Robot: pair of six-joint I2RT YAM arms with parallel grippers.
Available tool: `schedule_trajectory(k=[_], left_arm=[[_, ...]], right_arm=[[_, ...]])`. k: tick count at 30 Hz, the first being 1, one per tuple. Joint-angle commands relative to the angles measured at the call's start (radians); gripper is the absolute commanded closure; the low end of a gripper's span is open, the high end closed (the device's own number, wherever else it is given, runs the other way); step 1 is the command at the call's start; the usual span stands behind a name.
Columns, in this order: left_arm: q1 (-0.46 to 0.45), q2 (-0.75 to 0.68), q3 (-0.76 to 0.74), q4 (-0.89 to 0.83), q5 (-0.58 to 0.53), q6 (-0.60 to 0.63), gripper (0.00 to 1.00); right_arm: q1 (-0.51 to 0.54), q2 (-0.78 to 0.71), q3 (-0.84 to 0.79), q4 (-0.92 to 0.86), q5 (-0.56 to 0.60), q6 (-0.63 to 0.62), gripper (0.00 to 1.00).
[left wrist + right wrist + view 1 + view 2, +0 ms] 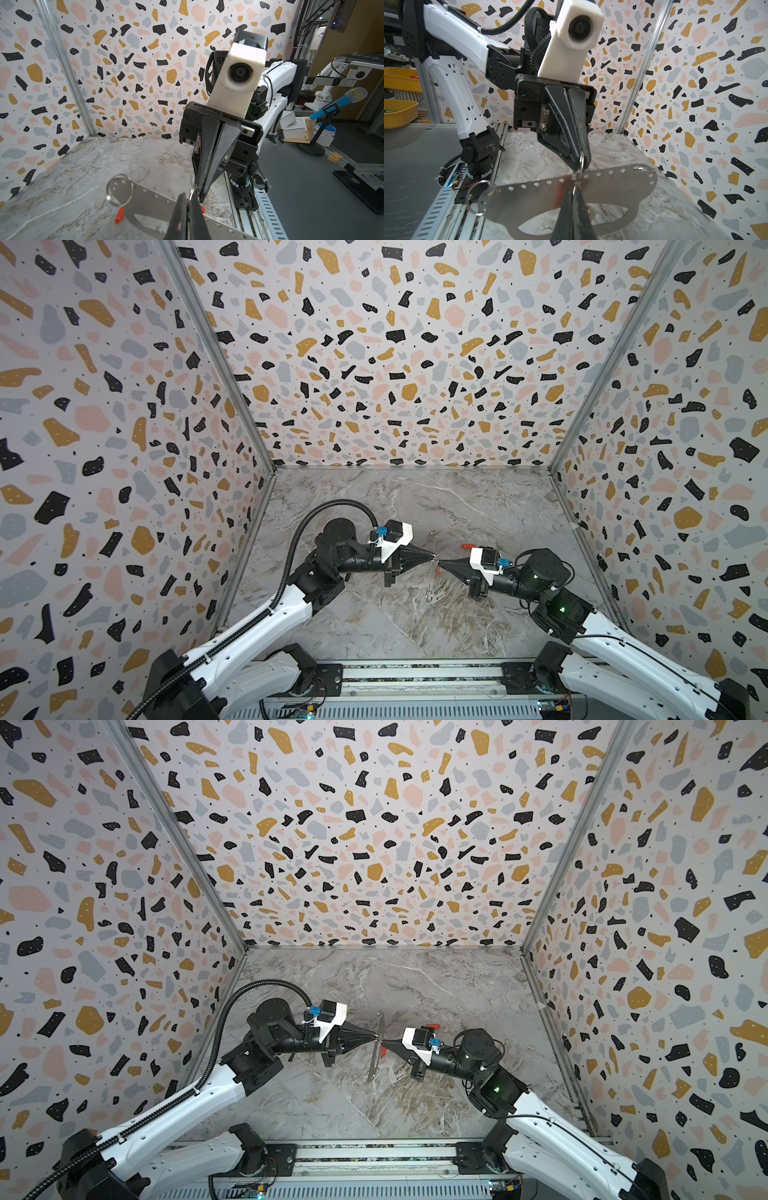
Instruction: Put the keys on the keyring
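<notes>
Tip to tip above the marbled table [415,497] — left gripper [431,558] pinched on a thin wire ring [582,161] at the flat, hole-dotted steel keyring [529,197], upright in midair; right gripper [441,563] closed tight beside it. One red-tagged key [467,546] lies behind.

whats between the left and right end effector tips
The keyring, seen edge-on, stands between the left end effector and the right end effector, one on each side; both top views show this.

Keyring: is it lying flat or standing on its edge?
On edge: in both top views the keyring is a thin strip; wrist views show its flat face.
</notes>
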Motion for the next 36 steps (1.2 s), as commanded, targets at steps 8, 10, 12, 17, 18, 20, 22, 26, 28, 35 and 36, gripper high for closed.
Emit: schedule_trajectory(k=[8,10,12,17,18,20,22,26,28,35,36], left_arm=[[0.009,-0.015,-0.047,0.233,-0.025,-0.113,1.0],[0.009,-0.014,-0.056,0.258,-0.027,-0.128,1.0],[0.009,-0.014,-0.066,0.278,-0.033,-0.139,1.0],[0.009,-0.02,-0.089,0.332,-0.049,-0.163,1.0],[0.009,-0.02,-0.094,0.34,-0.05,-0.167,1.0],[0.009,-0.02,-0.096,0.344,-0.049,-0.168,1.0],[0.009,-0.02,-0.097,0.344,-0.049,-0.169,1.0],[0.009,-0.017,-0.102,0.346,-0.049,-0.167,1.0],[0.009,-0.015,-0.102,0.346,-0.049,-0.168,1.0],[0.009,-0.025,-0.124,0.364,-0.112,-0.168,1.0],[0.007,-0.025,-0.132,0.38,-0.141,-0.176,1.0]], right_arm=[[0.003,0.025,0.034,0.027,-0.05,0.016,1.0],[0.003,0.028,0.038,0.025,-0.041,0.019,1.0],[0.003,0.031,0.039,0.025,-0.035,0.018,1.0],[0.003,0.036,0.042,0.024,-0.033,0.018,1.0],[0.003,0.037,0.044,0.023,-0.032,0.019,1.0],[0.003,0.039,0.044,0.021,-0.027,0.018,1.0],[0.003,0.039,0.045,0.019,-0.014,0.019,1.0],[0.004,0.027,0.049,0.009,0.031,0.02,1.0],[0.003,0.016,0.053,0.003,0.053,0.02,0.94],[-0.008,-0.007,0.077,-0.01,0.104,0.058,0.78],[-0.007,-0.004,0.084,-0.012,0.106,0.067,0.76]])
